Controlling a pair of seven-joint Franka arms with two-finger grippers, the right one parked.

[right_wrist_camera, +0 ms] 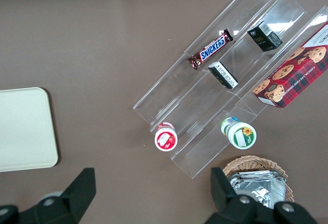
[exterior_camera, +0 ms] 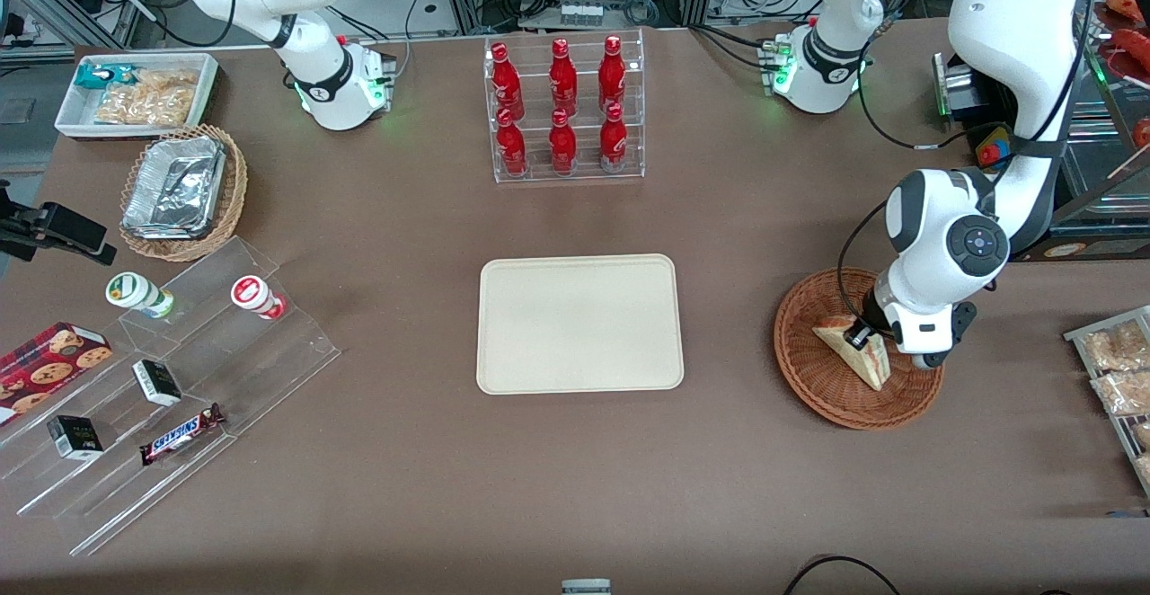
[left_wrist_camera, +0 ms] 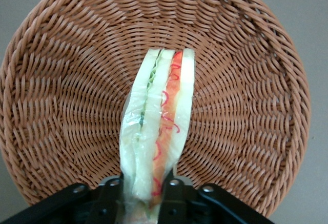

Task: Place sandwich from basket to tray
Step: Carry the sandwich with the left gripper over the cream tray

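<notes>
Sandwich [left_wrist_camera: 156, 131] stands on edge in the basket [left_wrist_camera: 61, 96], my gripper [left_wrist_camera: 144, 188] clamped on its end, the tray [exterior_camera: 579, 323] well apart.

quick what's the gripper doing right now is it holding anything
Gripper: closed on the sandwich, down in the basket.
</notes>
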